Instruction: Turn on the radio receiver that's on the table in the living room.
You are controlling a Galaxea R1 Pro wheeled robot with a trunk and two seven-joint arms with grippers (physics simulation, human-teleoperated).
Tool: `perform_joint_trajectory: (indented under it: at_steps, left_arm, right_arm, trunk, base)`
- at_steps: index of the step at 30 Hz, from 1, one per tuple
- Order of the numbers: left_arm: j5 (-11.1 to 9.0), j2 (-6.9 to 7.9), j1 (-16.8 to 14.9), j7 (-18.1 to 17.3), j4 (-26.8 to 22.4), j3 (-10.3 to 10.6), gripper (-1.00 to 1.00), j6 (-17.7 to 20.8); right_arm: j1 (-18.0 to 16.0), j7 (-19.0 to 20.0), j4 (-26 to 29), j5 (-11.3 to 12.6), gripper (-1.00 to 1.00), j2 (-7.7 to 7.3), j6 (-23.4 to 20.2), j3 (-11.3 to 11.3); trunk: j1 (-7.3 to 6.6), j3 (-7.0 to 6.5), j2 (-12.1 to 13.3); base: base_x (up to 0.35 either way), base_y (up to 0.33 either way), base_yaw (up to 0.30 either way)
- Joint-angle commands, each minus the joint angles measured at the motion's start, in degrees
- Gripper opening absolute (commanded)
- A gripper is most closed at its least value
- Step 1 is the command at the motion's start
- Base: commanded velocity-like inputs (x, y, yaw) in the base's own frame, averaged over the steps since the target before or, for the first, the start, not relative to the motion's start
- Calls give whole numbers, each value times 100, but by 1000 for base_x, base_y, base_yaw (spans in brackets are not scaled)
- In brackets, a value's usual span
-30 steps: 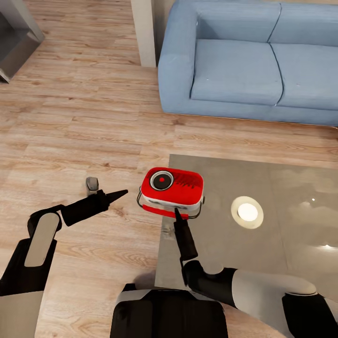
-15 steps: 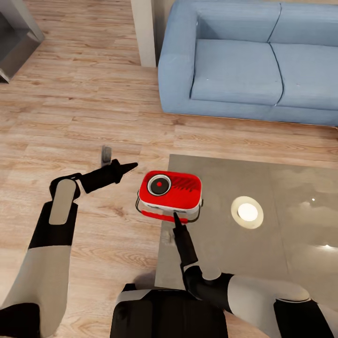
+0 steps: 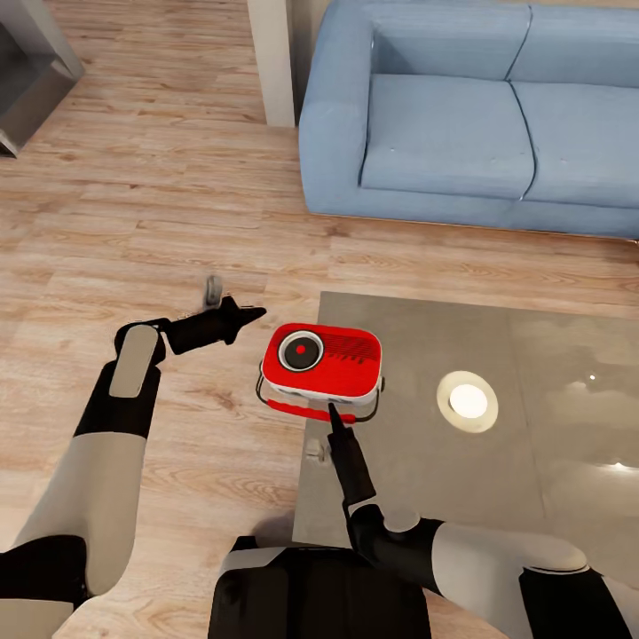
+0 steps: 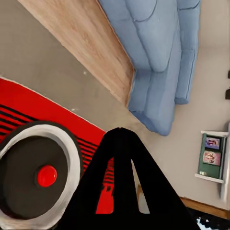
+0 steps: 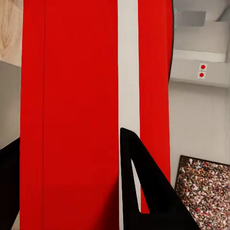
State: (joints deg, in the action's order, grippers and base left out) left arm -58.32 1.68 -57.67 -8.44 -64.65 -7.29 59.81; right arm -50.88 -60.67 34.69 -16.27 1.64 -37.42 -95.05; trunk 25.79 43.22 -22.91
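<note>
Right gripper (image 3: pixel 333 415) state unclear, tip at rounded glossy red radio receiver (image 3: pixel 323 363), left gripper (image 3: pixel 248 312) closed, empty

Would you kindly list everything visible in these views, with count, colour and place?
radio: one, red with white trim, on the table's far-left corner, overhanging its edge
table: one, glossy grey, right of centre in the head view
glare: one, round, white, on the table right of the radio
sofa: one, blue, beyond the table
floor: light wood, around the table
pillar: one, pale, left of the sofa
left gripper: one, black, shut, left of the radio
right gripper: one, black, at the radio's near side
</note>
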Motion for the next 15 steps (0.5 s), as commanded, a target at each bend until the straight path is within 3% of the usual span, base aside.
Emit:
perform_joint_trajectory:
  at_steps: [1, 4, 13, 15]
  left_arm:
    - [-12, -35, -130, 254, 232, 0, -100, 14]
    - [-12, -135, -319, 456, 607, 5, -100, 19]
    - [-6, -197, -577, 511, 1098, 0, -100, -2]
    - [-4, -235, -586, 716, 1158, 0, -100, -4]
  right_arm:
    - [-1, -12, 3, -34, -100, 2, -29, -4]
    - [-1, -57, 3, -35, -100, -1, -29, -5]
    - [-1, -151, 35, -35, -100, 3, -29, -30]
    - [-1, -154, 39, -40, -100, 3, -29, -31]
  trunk:
    - [-1, 0, -1]
    - [-1, 0, -1]
    - [-1, 0, -1]
    - [-1, 0, -1]
  base:
    - [0, 0, 0]
    - [0, 0, 0]
    - [0, 0, 0]
    - [0, 0, 0]
